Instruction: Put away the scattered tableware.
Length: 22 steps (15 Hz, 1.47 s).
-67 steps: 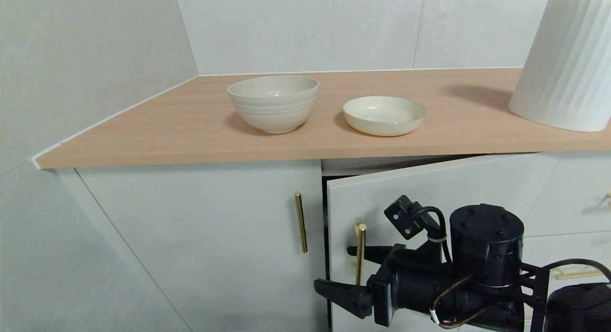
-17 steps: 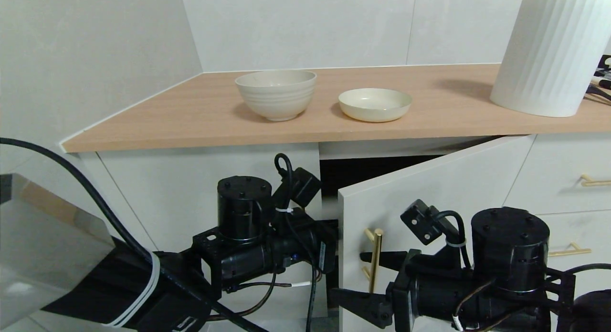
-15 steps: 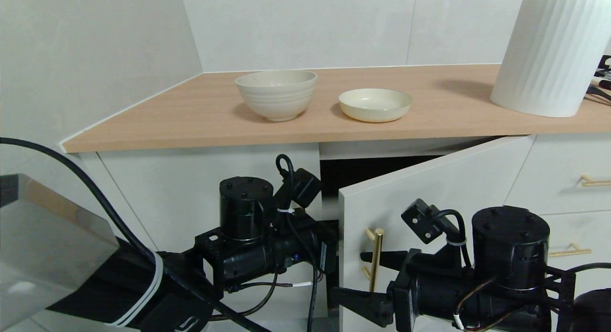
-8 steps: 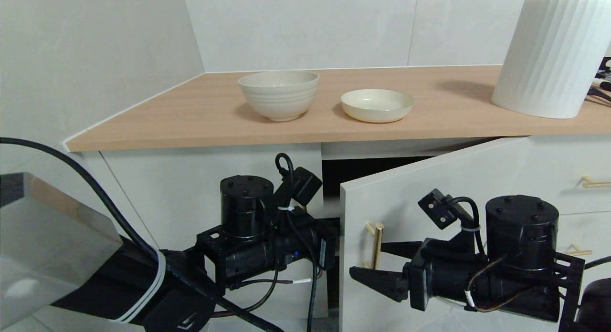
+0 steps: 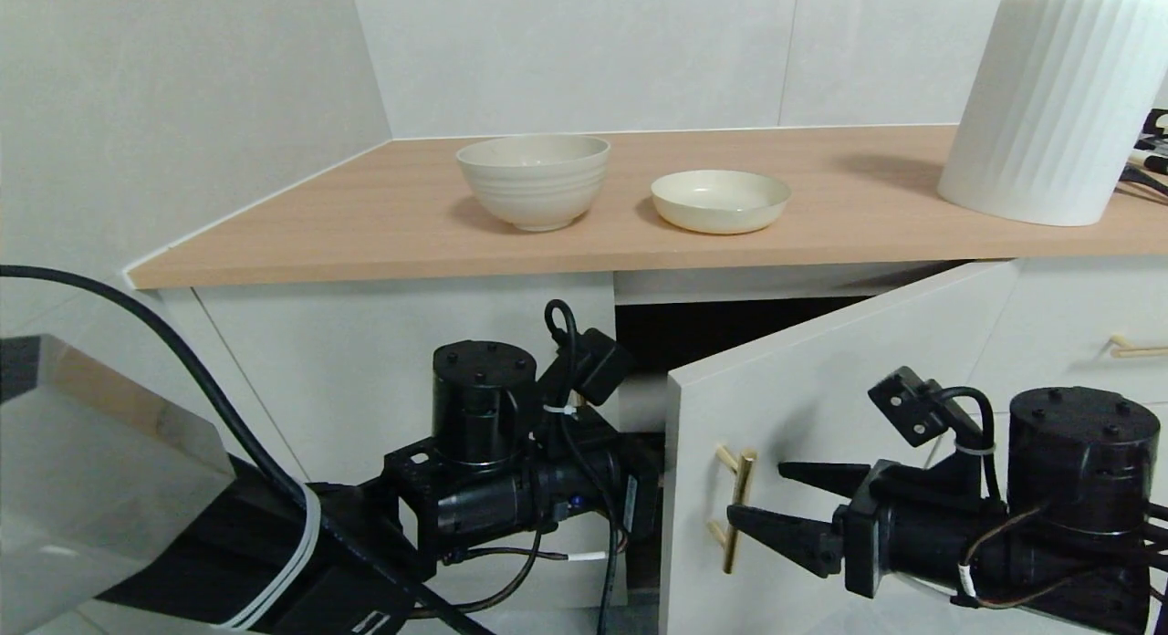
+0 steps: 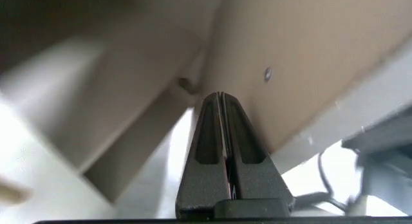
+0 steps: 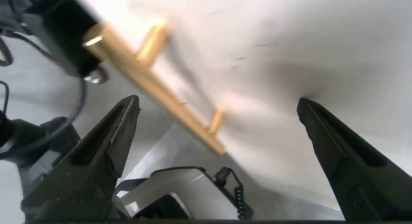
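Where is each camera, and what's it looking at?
Head view: on the head, looking down at bowl, dish, cabinet door; left arm, right arm show.
Left wrist view: left wrist, facing cabinet panels; shut left end effector shows.
Right wrist view: right wrist, facing the gold handle; open right end effector shows.
Shared: head and right wrist views both see that handle.
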Tool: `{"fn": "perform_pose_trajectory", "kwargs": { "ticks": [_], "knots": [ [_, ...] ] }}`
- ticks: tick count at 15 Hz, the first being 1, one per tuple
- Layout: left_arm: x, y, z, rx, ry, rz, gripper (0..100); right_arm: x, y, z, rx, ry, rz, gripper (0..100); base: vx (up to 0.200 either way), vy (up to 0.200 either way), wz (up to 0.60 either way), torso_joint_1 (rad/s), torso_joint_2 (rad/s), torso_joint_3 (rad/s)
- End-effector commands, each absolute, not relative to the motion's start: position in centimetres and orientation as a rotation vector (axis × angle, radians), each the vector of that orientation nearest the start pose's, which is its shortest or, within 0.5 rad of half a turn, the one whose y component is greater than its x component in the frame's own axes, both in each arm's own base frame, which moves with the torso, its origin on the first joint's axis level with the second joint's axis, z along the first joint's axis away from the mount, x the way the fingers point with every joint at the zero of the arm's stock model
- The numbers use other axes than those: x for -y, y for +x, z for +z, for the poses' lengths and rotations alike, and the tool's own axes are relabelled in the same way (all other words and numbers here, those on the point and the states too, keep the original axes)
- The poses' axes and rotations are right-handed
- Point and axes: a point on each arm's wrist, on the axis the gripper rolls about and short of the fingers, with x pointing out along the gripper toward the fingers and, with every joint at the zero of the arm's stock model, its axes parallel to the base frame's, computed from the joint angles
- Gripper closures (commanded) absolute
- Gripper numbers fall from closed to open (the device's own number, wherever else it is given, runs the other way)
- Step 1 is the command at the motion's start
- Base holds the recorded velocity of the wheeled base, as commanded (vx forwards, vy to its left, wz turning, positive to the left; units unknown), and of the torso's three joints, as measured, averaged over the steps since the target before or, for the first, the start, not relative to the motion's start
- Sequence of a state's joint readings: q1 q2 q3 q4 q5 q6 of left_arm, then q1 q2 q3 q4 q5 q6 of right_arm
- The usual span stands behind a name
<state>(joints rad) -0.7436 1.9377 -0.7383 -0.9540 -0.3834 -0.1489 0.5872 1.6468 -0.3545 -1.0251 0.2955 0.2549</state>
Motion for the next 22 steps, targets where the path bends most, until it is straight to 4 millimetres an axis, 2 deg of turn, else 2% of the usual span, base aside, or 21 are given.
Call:
{"fn": "perform_pose_trajectory", "kwargs": {
  "ticks": [1,4,7,10,15,18,22],
  "knots": [
    [23.4,24.4,12.5,-0.323,-0.105,-1.078,100,-12.4,17.2,12.5,-0.399,0.199,0.848,0,0.0,0.0,0.0,0.0,0.0,0.0],
    [23.4,24.4,12.5,-0.328,-0.111,-1.076,100,-11.1,15.3,12.2,-0.405,0.198,0.846,0,0.0,0.0,0.0,0.0,0.0,0.0],
    [23.5,24.6,12.4,-0.331,-0.11,-1.075,100,-10.3,14.1,12.0,-0.41,0.197,0.847,0,-0.2,0.0,0.0,0.006,0.01,0.001],
    [24.3,25.4,12.6,-0.311,-0.115,-1.075,100,-9.9,13.6,11.7,-0.42,0.196,0.846,0,0.0,0.0,0.0,0.0,0.0,0.0],
    [25.2,25.1,13.0,-0.336,-0.141,-1.089,100,-9.3,12.5,12.1,-0.386,0.201,0.857,0,0.0,0.0,0.0,0.0,0.0,0.0],
    [25.4,25.3,12.6,-0.354,-0.153,-1.083,100,-9.2,12.3,12.1,-0.385,0.201,0.857,0,-0.2,0.0,0.0,0.007,0.0,-0.002],
    [25.6,25.6,13.0,-0.359,-0.156,-1.076,100,-9.2,11.5,12.8,-0.341,0.205,0.902,0,0.0,0.0,0.0,0.0,0.0,0.0]
  ]
}}
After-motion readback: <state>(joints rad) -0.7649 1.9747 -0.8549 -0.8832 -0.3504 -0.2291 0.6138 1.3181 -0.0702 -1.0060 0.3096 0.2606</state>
